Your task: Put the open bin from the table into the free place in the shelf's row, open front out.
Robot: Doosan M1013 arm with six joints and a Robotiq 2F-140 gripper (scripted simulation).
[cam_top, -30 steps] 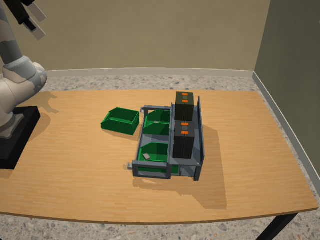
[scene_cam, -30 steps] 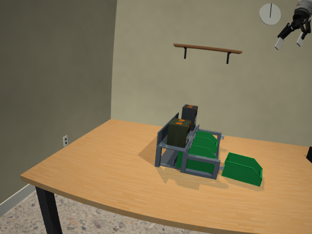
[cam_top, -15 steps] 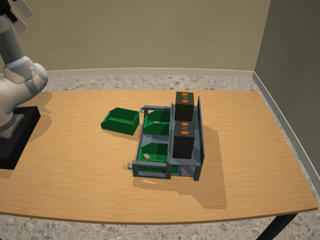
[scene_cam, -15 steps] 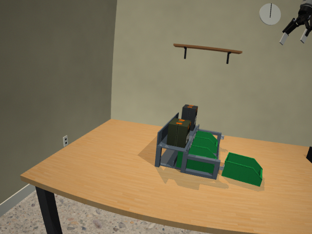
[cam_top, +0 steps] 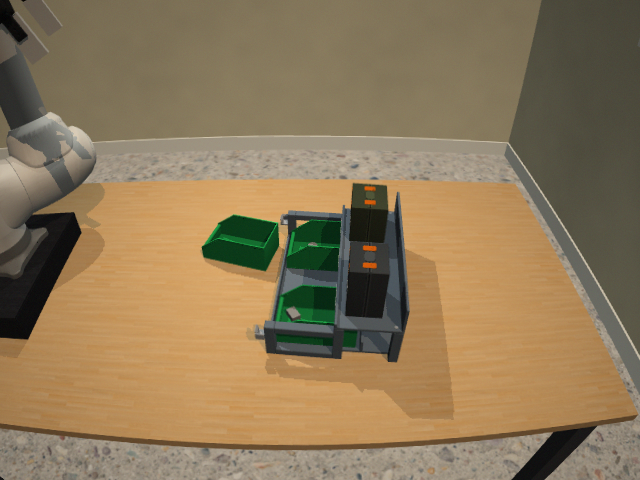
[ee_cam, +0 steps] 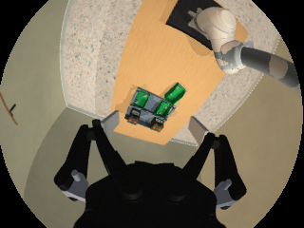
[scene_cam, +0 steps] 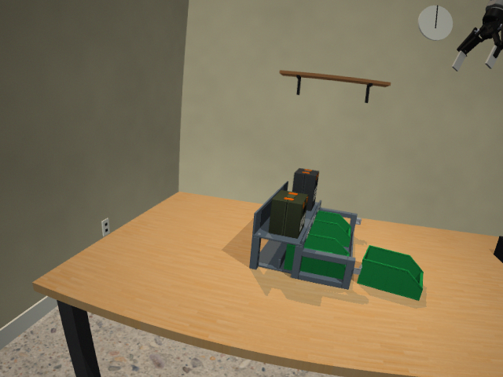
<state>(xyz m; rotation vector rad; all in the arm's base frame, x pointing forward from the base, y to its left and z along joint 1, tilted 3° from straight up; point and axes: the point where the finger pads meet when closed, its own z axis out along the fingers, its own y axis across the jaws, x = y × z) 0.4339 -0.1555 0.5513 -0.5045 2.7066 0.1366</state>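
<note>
Exterior view: found a black claw (cam_top: pixel 48 43) (scene_cam: pixel 473 67) (ee_cam: pixel 154 120) high above the table (cam_top: pixel 155 361) (scene_cam: pixel 203 304) (ee_cam: pixel 157 43), with both pale pads spread wide and gripping nothing. Rated open. Seen at the upper left edge of the top view, well away from the task bin.

Below the claw and well apart from it, located the green task bin (cam_top: pixel 240 242) (scene_cam: pixel 390 272) (ee_cam: pixel 176 94). Per the wrist view, placed beyond the pads, a little right of centre in the frame. Standing upright on the wood, just outside the front of the grey shelf unit (cam_top: pixel 305 330) (scene_cam: pixel 327 258) (ee_cam: pixel 146 119), turned somewhat askew, with low open front away from the unit. Cannot tell its contents with confidence.

Farther on, inside the unit, observed a far green bin (cam_top: pixel 312 258) (ee_cam: pixel 163 108) and a near green bin (cam_top: pixel 307 304) (ee_cam: pixel 141 99), both level, with open fronts out. Between them, noted the free place (cam_top: pixel 310 277). In the near one, identified a small grey part (cam_top: pixel 293 313).

On the upper board, recorded an olive case (cam_top: pixel 368 222) (scene_cam: pixel 284 214) and a dark grey case (cam_top: pixel 368 279) (scene_cam: pixel 305 186), both upright, with orange marks on top.
</note>
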